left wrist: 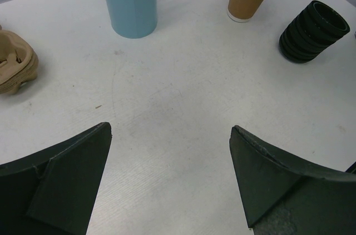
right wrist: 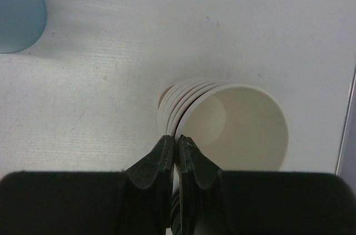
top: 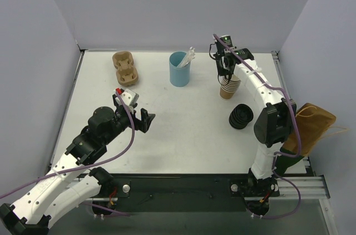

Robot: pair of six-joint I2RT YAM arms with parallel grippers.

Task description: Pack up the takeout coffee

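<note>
Soft, even overhead light washes the white table (top: 183, 124) in the top view, bright with no hard glare, and shadows are faint, hugging the bases of the blue cup (top: 179, 69) and the black lid stack (top: 241, 116). In the left wrist view the tabletop grain is crisp at centre. The left gripper (left wrist: 171, 129) shows as two dark, underexposed wedges at 5 and 7 o'clock, and the cups at 12 and 1 o'clock lean outward with wide-angle stretch. The right wrist view is greyer and dimmer: the cup stack (right wrist: 245, 129) glows cream, while the right gripper (right wrist: 177, 139) blurs black at 6 o'clock.
</note>
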